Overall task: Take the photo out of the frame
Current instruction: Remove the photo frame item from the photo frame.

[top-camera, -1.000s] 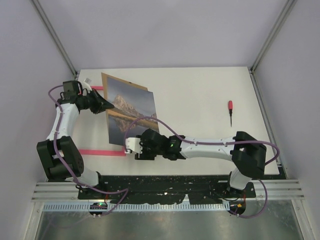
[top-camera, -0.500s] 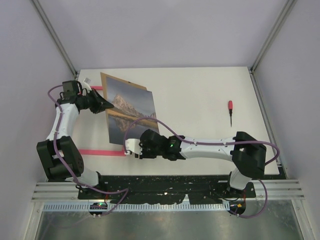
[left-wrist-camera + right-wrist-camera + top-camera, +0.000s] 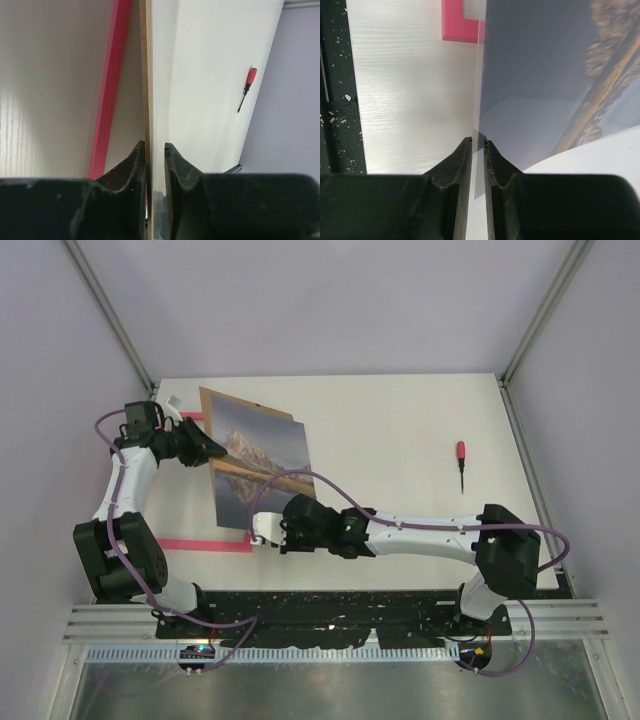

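Your right fingers (image 3: pixel 461 167): nearly together, only a sliver of gap. The near edge of the photo (image 3: pixel 545 70) runs down between them. You cannot tell from here whether they pinch it or merely flank it.

Your left fingers (image 3: pixel 131 172): close-set too, either side of the edge of the brown backing board (image 3: pixel 145 75). One finger touches the board. Contact on the other side is unclear, so the grip cannot be told.

The photo lies against the board's face, with mountain, dark lake and golden band showing. Board and photo are tilted up off the worktop (image 3: pixel 400 420), left fingers at the left edge, right fingers at the near edge.

The frame (image 3: pixel 206 544): bright pink, flat on the worktop at the board's left side, partly hidden by it, with the photo not in it. One corner shows just beyond your right fingers.

Red-handled screwdriver (image 3: pixel 461 462): well apart, on the right of the worktop.
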Robot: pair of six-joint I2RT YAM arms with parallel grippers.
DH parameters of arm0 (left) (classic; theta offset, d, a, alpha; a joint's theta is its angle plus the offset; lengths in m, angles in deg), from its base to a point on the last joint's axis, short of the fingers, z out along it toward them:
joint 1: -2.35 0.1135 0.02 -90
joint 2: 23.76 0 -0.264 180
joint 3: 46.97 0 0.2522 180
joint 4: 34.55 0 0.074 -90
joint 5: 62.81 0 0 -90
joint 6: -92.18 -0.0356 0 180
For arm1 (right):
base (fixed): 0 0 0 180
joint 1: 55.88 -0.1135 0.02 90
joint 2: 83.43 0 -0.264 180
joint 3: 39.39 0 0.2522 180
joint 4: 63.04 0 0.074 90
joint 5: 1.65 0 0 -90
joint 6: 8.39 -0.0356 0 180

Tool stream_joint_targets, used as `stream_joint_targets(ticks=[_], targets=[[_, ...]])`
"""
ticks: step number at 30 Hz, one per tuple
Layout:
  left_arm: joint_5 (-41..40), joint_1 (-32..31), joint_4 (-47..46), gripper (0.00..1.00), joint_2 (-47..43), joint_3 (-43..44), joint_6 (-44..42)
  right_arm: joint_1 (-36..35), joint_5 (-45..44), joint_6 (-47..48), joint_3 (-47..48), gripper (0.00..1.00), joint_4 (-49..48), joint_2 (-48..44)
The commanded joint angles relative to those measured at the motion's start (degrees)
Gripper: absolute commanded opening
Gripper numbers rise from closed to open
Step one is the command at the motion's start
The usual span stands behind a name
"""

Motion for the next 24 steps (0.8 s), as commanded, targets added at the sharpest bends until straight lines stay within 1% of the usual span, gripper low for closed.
stream_joint_targets(ticks=[1,5,9,12,20,24], targets=[[0.97,0.34,-2.62,0.23,-1.93,0.42,-1.09,-0.29,-0.38,-0.59,2.37,0.20,-1.20,-3.71],[0.97,0.34,-2.71,0.25,-2.10,0.33,-1.09,-0.38,-0.11,-0.59,2.64,0.19,-0.94,-3.62],[0.97,0.34,-2.71,0.25,-2.10,0.42,-1.00,-0.38,0.24,-0.41,2.73,0.13,-0.85,-3.10],[1.23,0.34,-2.62,0.29,-1.93,0.50,-1.00,-0.47,-0.28,-0.06,2.64,0.08,-1.28,-2.75],[1.67,0.34,-2.80,0.32,-1.93,0.59,-0.82,-0.82,-3.80,1.25,2.02,0.08,-3.66,-1.96],[1.67,0.34,-2.80,0.31,-2.10,0.50,-0.82,-1.00,-4.33,1.87,1.93,0.08,-4.10,-1.43]])
